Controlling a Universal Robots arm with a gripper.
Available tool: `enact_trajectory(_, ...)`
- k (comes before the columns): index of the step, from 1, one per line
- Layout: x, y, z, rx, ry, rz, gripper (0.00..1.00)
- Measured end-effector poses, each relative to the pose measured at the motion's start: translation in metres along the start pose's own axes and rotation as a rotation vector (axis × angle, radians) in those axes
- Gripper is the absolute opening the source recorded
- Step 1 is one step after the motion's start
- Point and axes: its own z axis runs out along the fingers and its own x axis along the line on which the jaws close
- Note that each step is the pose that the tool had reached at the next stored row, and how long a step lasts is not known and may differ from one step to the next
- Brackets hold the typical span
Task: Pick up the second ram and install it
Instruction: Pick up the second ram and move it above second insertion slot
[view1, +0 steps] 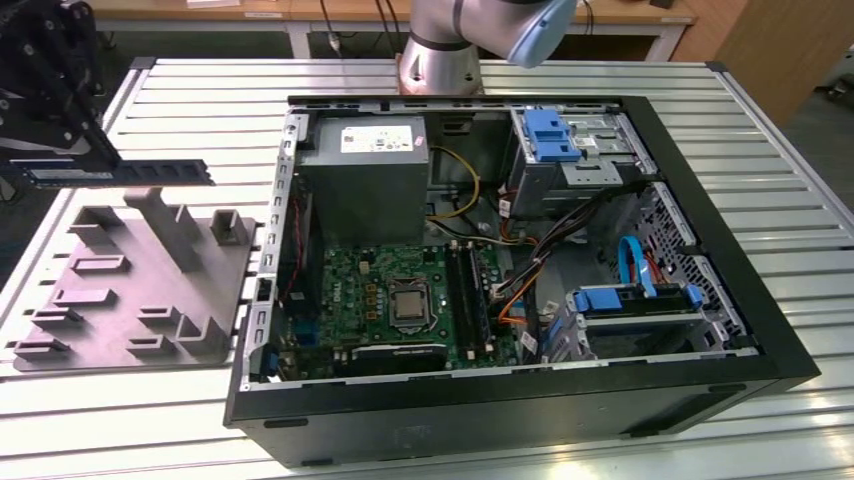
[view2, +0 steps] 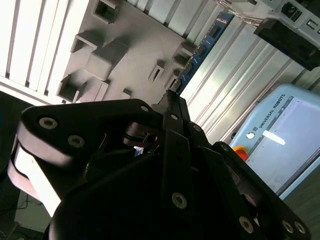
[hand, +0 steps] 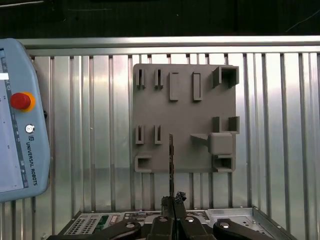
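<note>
The second ram (view1: 140, 173) is a long dark strip held level in the air above the grey holder plate (view1: 127, 290), at the exterior view's left. My gripper (view1: 56, 165) is shut on the middle of it. In the first wrist view the ram (hand: 171, 162) shows edge-on, sticking out from my gripper (hand: 173, 201) over the plate (hand: 185, 110). In the second wrist view its blue-green board (view2: 202, 47) reaches out past my gripper (view2: 170, 102).
An open computer case (view1: 694, 395) lies on the slatted metal table (view1: 801, 200), with the motherboard (view1: 387, 290), black memory slots (view1: 467, 290), a grey power-supply box (view1: 363, 170) and blue drive brackets (view1: 550, 135) inside. A teach pendant (hand: 20, 115) lies beside the plate.
</note>
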Motion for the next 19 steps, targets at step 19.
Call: enact_trajectory(19, -0.0023, -0.0591, 0.0, 0.0, -0.0001, -0.001, 0.12)
